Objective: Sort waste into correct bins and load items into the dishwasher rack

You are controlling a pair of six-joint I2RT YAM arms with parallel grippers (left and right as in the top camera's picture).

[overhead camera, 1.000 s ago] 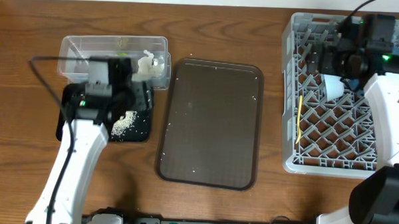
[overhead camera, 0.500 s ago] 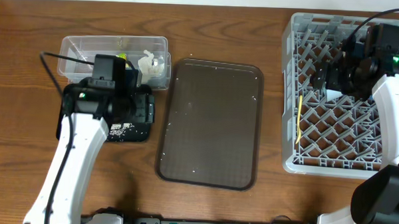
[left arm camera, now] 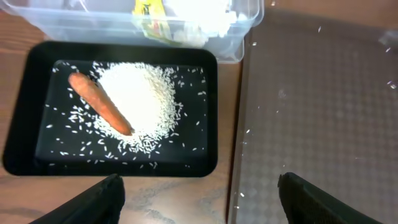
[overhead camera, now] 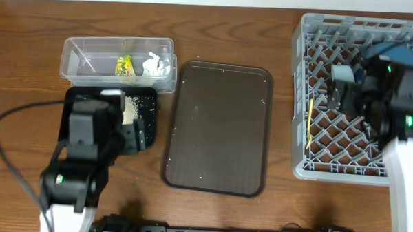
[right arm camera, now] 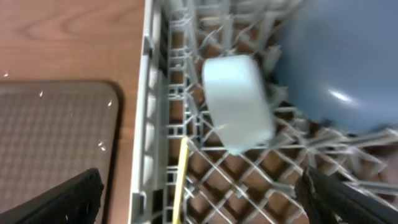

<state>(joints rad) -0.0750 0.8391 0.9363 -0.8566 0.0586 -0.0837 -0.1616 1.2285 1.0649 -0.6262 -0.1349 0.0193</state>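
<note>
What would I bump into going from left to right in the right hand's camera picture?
Brown tray → yellow spoon → pale cup → dark blue plate. The grey rack stretches under the last three, so it has no single spot in the line.

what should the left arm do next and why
Probably lift the left gripper away: it is open and empty, the carrot and rice lie in the black tray, the wrapper and tissue in the clear tub.

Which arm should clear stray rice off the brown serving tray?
Left: its open claw hangs over the black rectangular tray beside the brown serving tray; right claw is over the grey plastic rack.
</note>
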